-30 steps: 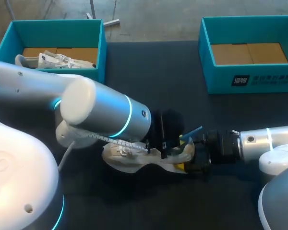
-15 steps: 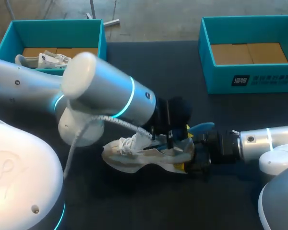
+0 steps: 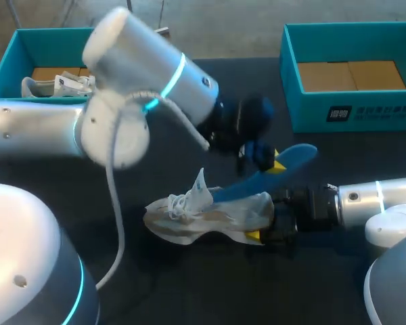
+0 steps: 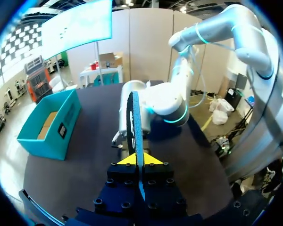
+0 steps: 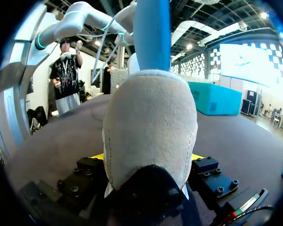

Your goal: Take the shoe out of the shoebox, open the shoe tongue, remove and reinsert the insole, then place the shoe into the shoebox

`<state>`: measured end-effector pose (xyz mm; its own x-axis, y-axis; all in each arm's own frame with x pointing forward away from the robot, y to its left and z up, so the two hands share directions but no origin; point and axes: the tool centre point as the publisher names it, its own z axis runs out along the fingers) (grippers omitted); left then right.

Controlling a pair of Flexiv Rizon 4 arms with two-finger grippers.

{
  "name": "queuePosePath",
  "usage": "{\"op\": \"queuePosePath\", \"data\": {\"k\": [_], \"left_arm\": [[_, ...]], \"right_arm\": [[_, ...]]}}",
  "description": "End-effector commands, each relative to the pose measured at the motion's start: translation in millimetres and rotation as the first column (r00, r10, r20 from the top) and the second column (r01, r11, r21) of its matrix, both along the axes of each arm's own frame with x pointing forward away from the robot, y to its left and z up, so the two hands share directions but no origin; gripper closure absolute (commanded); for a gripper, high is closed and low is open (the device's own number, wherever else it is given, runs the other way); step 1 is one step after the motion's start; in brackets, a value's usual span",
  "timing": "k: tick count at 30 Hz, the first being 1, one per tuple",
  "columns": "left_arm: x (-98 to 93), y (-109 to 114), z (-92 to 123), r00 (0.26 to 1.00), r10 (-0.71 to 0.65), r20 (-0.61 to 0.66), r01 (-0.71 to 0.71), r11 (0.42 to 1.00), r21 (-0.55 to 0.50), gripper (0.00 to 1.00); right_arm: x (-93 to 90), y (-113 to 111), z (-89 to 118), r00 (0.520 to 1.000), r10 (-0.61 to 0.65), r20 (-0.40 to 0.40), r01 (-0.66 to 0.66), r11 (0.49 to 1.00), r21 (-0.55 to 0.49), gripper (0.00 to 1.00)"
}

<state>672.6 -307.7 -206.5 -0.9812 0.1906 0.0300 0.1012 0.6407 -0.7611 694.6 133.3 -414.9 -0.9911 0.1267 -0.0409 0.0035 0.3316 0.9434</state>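
A white shoe (image 3: 189, 217) stands on its sole on the dark table, toe to the left. My right gripper (image 3: 260, 230) is shut on its heel; in the right wrist view the grey heel (image 5: 151, 117) fills the space between the yellow tips of that gripper (image 5: 148, 157). My left gripper (image 3: 269, 160) hovers above the heel, shut on a blue insole (image 3: 257, 181). The insole slants from the shoe's opening up to the right. In the left wrist view the insole (image 4: 134, 122) stands edge-on between the yellow tips of the left gripper (image 4: 137, 159).
A teal shoebox (image 3: 145, 74) at the back left holds another white shoe (image 3: 64, 84). A second teal shoebox (image 3: 291, 81) at the back right shows only its cardboard floor. My left arm's thick elbow (image 3: 145, 64) crosses above the table's left half.
My left gripper has risen up and back from the shoe's opening, drawing the blue insole out with it. The left elbow swung toward the back. The right gripper and the shoe stayed put.
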Motion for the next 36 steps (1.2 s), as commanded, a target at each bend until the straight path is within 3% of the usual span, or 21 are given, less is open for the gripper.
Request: {"op": "queuePosePath", "data": {"k": [1, 8, 28, 36], "left_arm": [[-4.2, 26, 32, 0.988, -0.130, -0.080, 0.127, 0.991, -0.048, 1.00], [-16.0, 29, 80, 0.969, -0.217, -0.115, 0.197, 0.966, -0.166, 1.00], [-16.0, 29, 80, 0.969, -0.217, -0.115, 0.197, 0.966, -0.166, 1.00], [-45.2, 31, 133, 0.966, -0.220, -0.140, 0.166, 0.933, -0.318, 1.00]], "right_arm": [[-0.5, 2, 0, 1.000, -0.001, -0.001, 0.001, 1.000, -0.006, 1.00], [-0.5, 2, 0, 1.000, -0.001, -0.001, 0.001, 1.000, -0.006, 1.00], [-0.5, 2, 0, 1.000, -0.001, -0.001, 0.001, 1.000, -0.006, 1.00], [-0.5, 2, 0, 1.000, -0.001, -0.001, 0.001, 1.000, -0.006, 1.00]]}}
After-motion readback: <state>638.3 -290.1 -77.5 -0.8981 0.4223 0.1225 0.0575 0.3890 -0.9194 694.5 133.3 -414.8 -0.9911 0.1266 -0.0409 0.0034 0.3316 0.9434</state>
